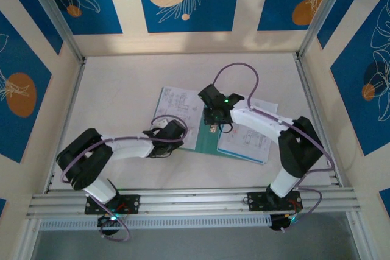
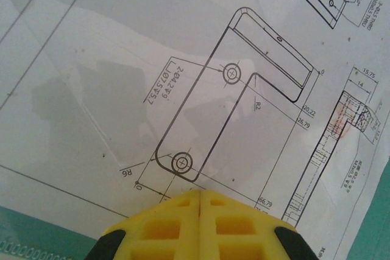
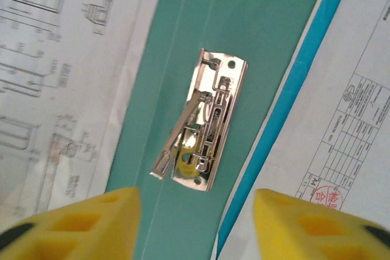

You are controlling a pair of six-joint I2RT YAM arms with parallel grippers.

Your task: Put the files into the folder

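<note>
- Right wrist view centres on the clip [image 3: 207, 126] of the open folder [image 3: 256, 28]. Its lever stands up off the plate, and we judge it is raised so that paper can slide beneath.
- The right jaws stand wide apart just short of the clip, holding nothing.
- 2 of the files flank the clip: a drawing sheet [image 3: 61, 59] on one side and the blue-edged sheet [image 3: 359, 89] on the other. Both overlap the folder's cover, and neither is under the clip yet.
- The left jaws are pressed shut, tips down over the drawing sheet, left of the clip. We read this as pinning or nudging it, though we cannot confirm contact.
- From above, the folder lies flat on the surface [image 1: 122, 83], so we judge the sheets need only slide toward the clip.
</note>
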